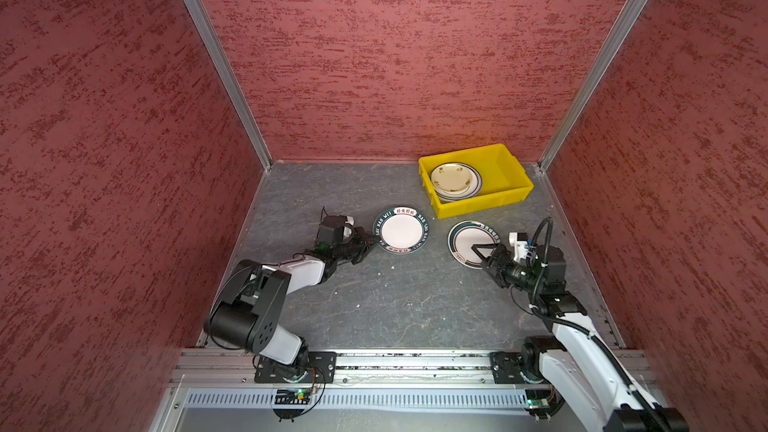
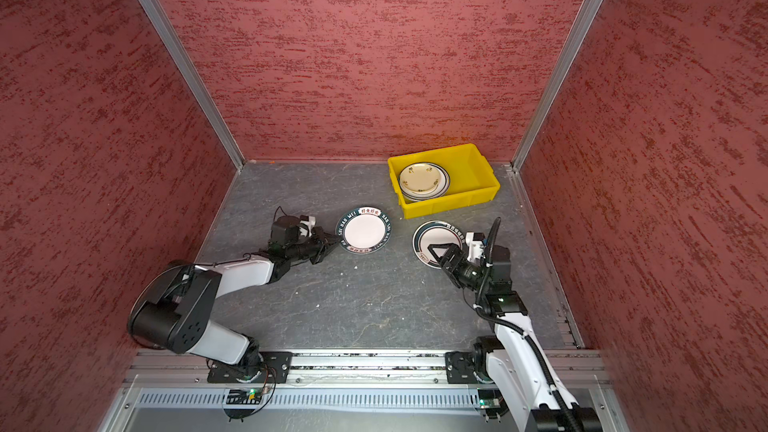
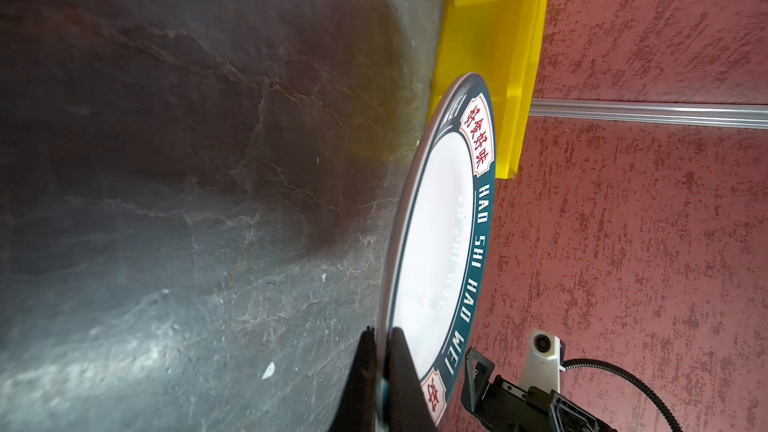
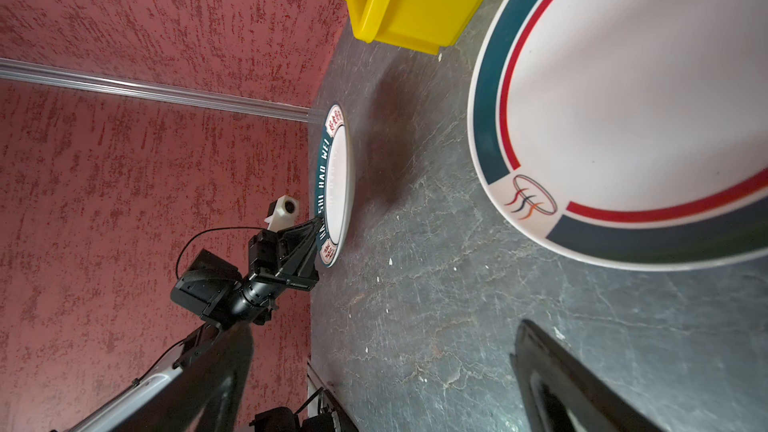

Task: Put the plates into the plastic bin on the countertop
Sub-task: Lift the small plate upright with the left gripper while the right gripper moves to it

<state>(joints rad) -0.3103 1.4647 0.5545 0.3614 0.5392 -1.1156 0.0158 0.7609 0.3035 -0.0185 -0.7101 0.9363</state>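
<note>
Clenching on the round white teal-lettered plate (image 1: 402, 230), left gripper (image 1: 371, 245); right gripper (image 1: 478, 251) gapes wide over the red-ringed white plate (image 1: 467, 238).

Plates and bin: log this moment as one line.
left gripper shut on lettered plate | right gripper open at banded plate | bin holds stacked plates

Both top views: high, looking down on whole countertop (image 1: 374, 305). Wrist views: low, close, both showing lettered plate (image 3: 436, 243).

Arms (image 1: 303, 270) – white links, blk joints; corrugated blk cable (image 1: 541, 229) on R arm (image 1: 575, 332).
</note>
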